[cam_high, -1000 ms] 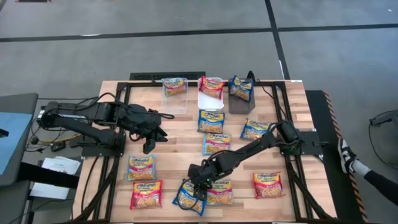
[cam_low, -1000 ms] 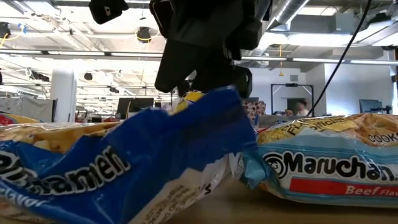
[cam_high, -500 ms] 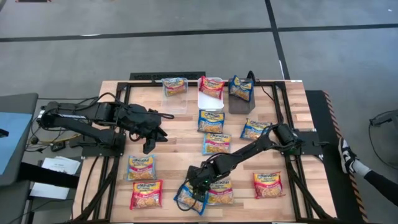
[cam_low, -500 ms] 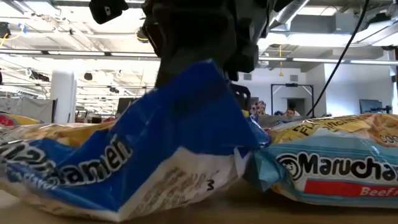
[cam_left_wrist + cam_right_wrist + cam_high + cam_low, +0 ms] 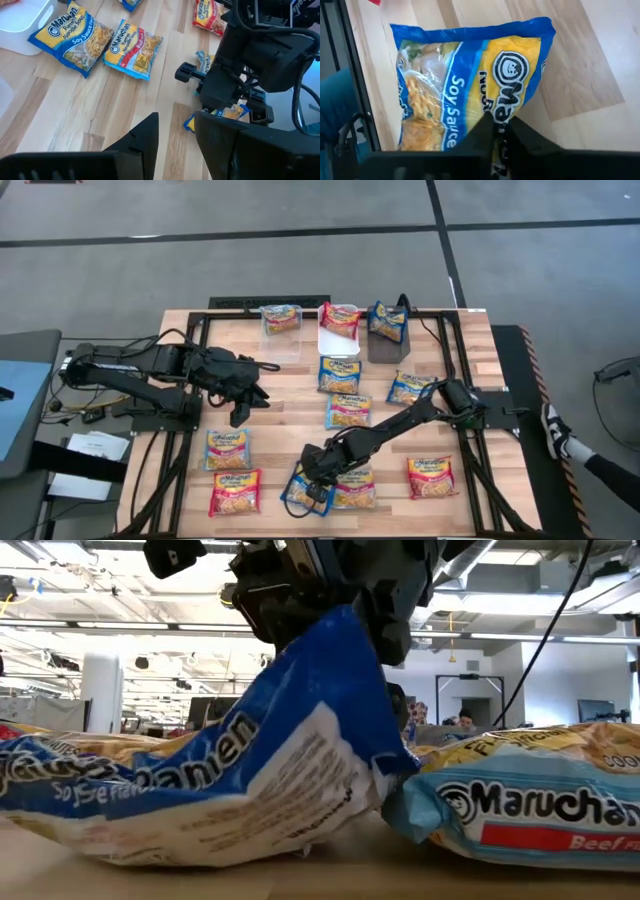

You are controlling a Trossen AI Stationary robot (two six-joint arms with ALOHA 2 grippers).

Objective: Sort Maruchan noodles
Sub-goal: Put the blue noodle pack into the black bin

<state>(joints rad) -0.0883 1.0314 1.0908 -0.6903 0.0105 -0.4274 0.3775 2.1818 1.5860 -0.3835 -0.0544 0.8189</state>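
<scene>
I am pinching my right hand (image 5: 316,483) onto the blue Soy Sauce packet (image 5: 304,493) at the lower middle of the high view, fingers drawn in tight on its upper edge; in the low view that end is lifting while the rest is lying on the tabletop (image 5: 280,405). A Beef packet (image 5: 530,810) is lying just beside it, at the right of the low view. My left hand (image 5: 240,412) is hovering left of centre in the high view, fingers partly apart, gripping nothing. The tabletop is pale wooden planks framed by black rails. Other packets are lying scattered across it, and three bins (image 5: 338,330) are standing along the top edge of the high view, each with a packet inside. Grey floor is surrounding the tabletop. Beyond it, the low view is showing a large room with ceiling lights, pipes and monitors.
</scene>
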